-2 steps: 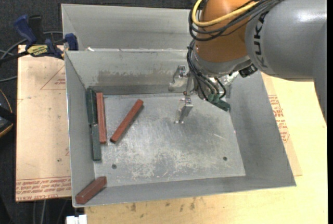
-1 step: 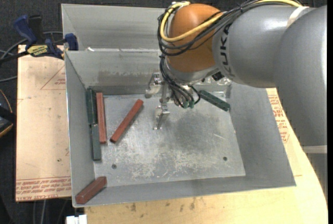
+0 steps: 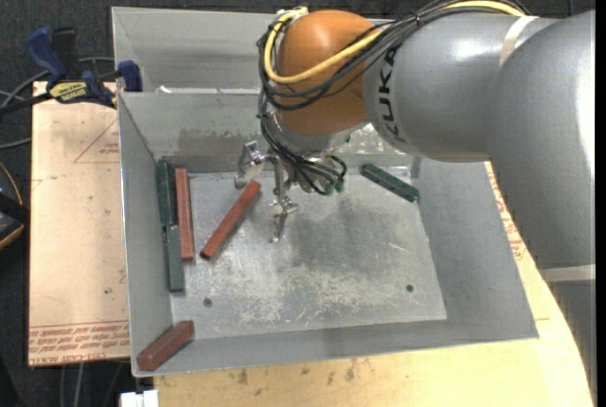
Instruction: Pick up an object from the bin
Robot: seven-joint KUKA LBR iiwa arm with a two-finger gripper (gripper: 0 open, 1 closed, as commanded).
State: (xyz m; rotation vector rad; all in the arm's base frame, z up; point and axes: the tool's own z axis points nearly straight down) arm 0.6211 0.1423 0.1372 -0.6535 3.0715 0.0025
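Grey bin (image 3: 417, 301): pincer (image 3: 278, 223) low near centre.
Pincer state: cannot tell how far open.
Nearest thing: slanted red-brown bar (image 3: 230, 221), at pincer's 9 o'clock.

Arm (image 3: 473, 83) reaches in (orange-capped wrist (image 3: 317, 74)), tool (image 3: 279, 223) pointing down.

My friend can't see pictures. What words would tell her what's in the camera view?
The robot's gripper hangs low in a grey metal bin, just right of a slanted red-brown stick. A second red-brown stick and two short green sticks, end to end, lie together by the left wall; a short green stick lies at the back right.
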